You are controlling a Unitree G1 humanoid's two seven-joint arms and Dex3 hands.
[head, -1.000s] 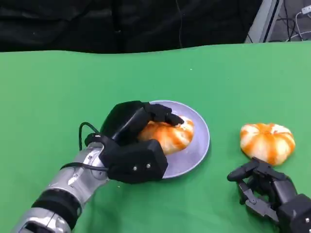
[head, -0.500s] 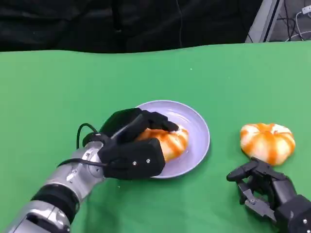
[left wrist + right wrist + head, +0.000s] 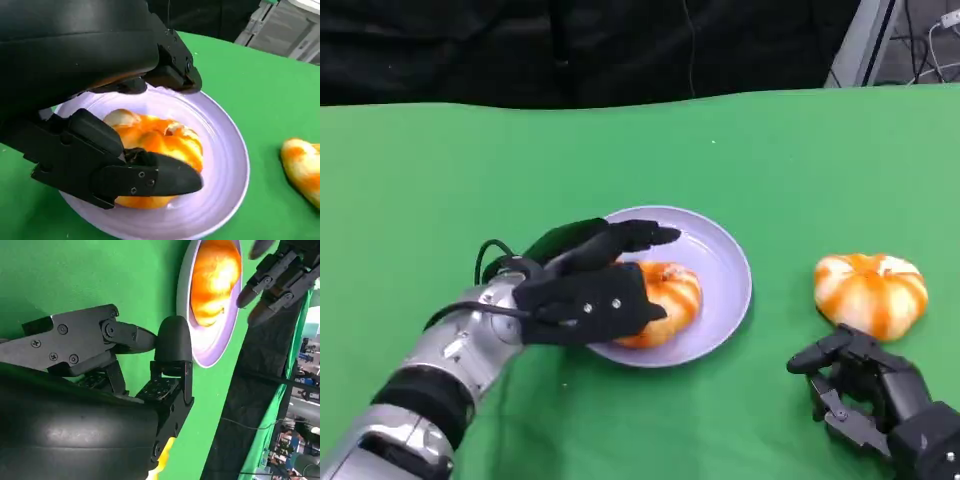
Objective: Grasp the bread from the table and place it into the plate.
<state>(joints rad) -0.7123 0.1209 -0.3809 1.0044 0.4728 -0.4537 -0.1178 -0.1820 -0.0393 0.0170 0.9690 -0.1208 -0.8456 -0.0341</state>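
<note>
The orange-glazed round bread roll (image 3: pixel 660 300) lies in the lavender round plate (image 3: pixel 725 260) at the green table's centre. The left hand (image 3: pixel 585 290) hovers over it, fingers spread, holding nothing. Placement appears complete; withdrawal remains. A second roll (image 3: pixel 870 292) sits near the right edge.

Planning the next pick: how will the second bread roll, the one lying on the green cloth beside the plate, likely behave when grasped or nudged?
The second bread roll looks domed and round, so a sideways nudge may tip or roll it. Its glossy orange-and-white surface could be slippery for the right hand. It seems to keep its shape, probably stiff and light.
</note>
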